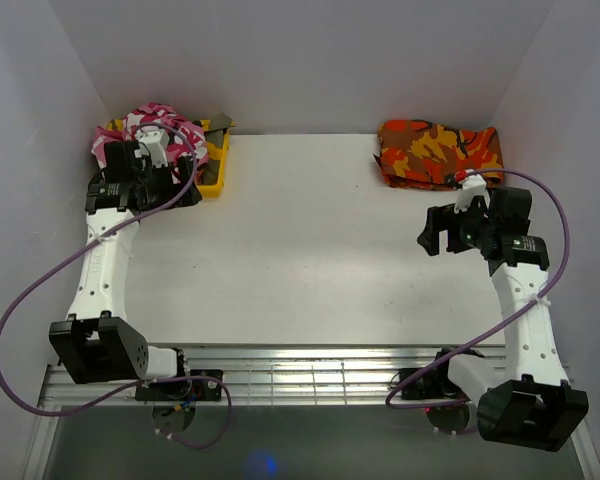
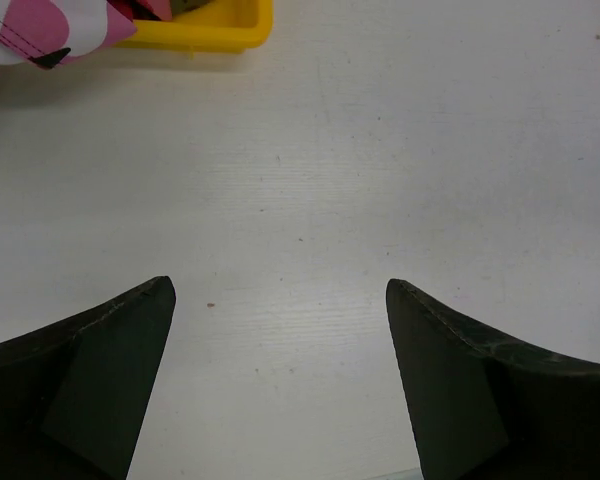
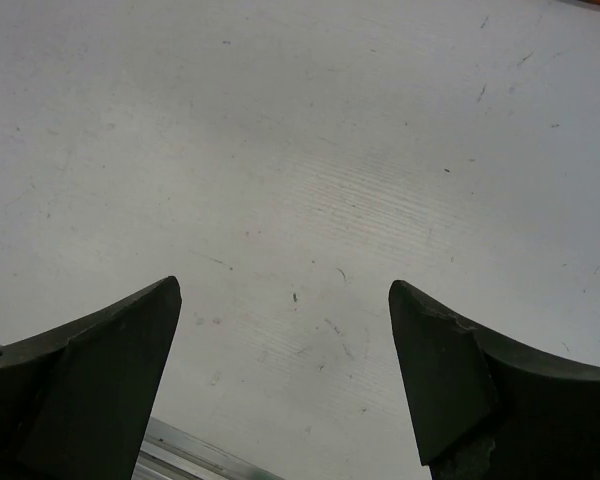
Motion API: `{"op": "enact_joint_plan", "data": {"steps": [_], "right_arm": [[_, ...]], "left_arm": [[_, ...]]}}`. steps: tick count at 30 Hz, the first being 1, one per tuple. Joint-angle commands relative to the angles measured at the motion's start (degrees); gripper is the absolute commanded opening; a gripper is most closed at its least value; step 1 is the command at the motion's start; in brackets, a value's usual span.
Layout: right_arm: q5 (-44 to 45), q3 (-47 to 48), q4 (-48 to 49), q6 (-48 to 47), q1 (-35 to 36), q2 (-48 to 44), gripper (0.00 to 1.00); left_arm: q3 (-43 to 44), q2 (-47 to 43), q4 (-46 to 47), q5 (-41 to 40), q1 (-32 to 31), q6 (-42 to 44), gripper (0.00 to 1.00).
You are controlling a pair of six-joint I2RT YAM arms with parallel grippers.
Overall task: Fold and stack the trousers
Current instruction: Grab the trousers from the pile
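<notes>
While left claw (image 2: 280, 290) and right claw (image 3: 282, 288) gape wide, empty | trousers (image 1: 165, 125) heaped just beyond left claw

White arms (image 1: 100, 278), black joints (image 1: 98, 350), purple cables (image 1: 30, 290)

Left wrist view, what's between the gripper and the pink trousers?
Bare white table, seen in the left wrist view, separates the left gripper from the trousers.
</notes>
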Motion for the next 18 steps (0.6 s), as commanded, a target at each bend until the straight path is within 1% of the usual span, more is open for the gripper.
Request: {"op": "enact_joint_plan", "data": {"steps": [1,3,4,5,6,7,8,9,11,15,18], "right_arm": [[-2.09,2.54,0.18,0.57,-0.22,0.99,0.90],[-2.79,2.45,0.70,0.66,-0.13,2.13,0.90],[-2.97,2.53,0.97,0.66,-0.22,2.66,0.90],[-3.14,2.62,1.14,0.66,-0.13,3.19,0.90],[-3.49,2.80,1.41,0.74,-0.13,4.41,0.90],[-3.76,2.97,1.50,0.83,-0.13,4.95,0.90],[-3.93,3.58,1.58,0.83,-0.13,5.56,0.90],[-4.46,3.76,1.67,0.83,-0.13,6.61,0.90],[-4.90,4.12,2.02,1.18,-0.13,7.67,0.90],[-6.48,4.21,2.90,2.15,-0.13,10.04,0.90],[-6.48,4.82,3.25,2.15,-0.13,11.10,0.90]], "left_arm": [[5.21,1.20,-0.10,-0.89,0.19,-1.87,0.98],[7.06,4.36,0.25,0.67,3.25,-1.88,0.98],[9.59,5.94,0.77,5.64,7.96,-2.14,0.98],[11.44,7.78,1.04,8.04,10.53,-2.40,0.98],[14.24,13.37,0.78,8.76,12.39,-2.75,0.98],[18.27,16.73,-1.66,8.42,13.80,-3.10,0.98],[26.93,19.98,-2.99,6.24,15.38,-3.11,0.98],[30.84,25.32,-3.70,5.27,15.83,-2.84,0.98],[38.75,28.79,-3.45,5.34,17.24,-1.97,0.98],[45.54,35.74,1.29,5.00,18.29,-1.87,0.98],[48.01,40.75,3.67,6.13,19.35,-2.58,0.98]]}}
